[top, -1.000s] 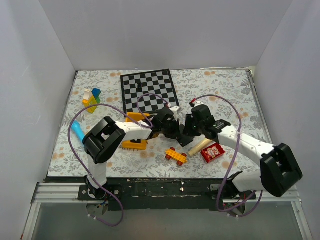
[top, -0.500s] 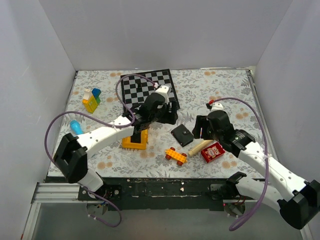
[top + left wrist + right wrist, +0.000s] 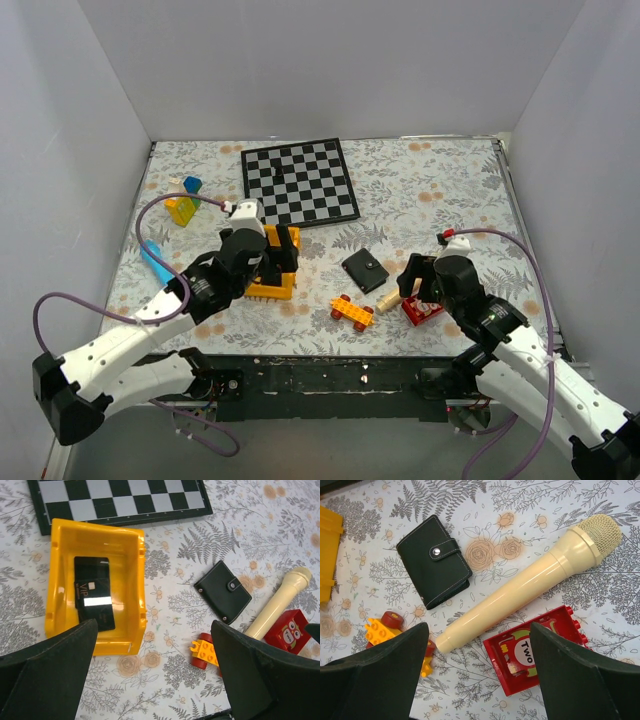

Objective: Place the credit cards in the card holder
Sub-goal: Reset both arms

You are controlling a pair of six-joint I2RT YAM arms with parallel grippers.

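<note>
The card holder (image 3: 365,270) lies shut on the flowered table, snap tab fastened, held by neither gripper; it also shows in the wrist views (image 3: 222,591) (image 3: 434,560). Two black credit cards, one with a white mark, lie flat inside the yellow bin (image 3: 130,587). My left gripper (image 3: 282,248) hovers open over that bin (image 3: 262,290), its jaws (image 3: 153,625) wide apart and empty. To the right of the card holder, my right gripper (image 3: 420,283) is open and empty above the microphone (image 3: 530,580), jaws (image 3: 477,625) spread.
A cream toy microphone (image 3: 398,293) and a red block (image 3: 425,307) lie right of the card holder. An orange and red brick car (image 3: 352,311) sits near the front edge. A chessboard (image 3: 300,182) lies at the back; coloured blocks (image 3: 183,200) and a blue object (image 3: 155,262) at the left.
Both grippers were together over the card holder at the table's middle. Both have opened and moved apart, left over the bin, right over the microphone. The card holder lies free.
</note>
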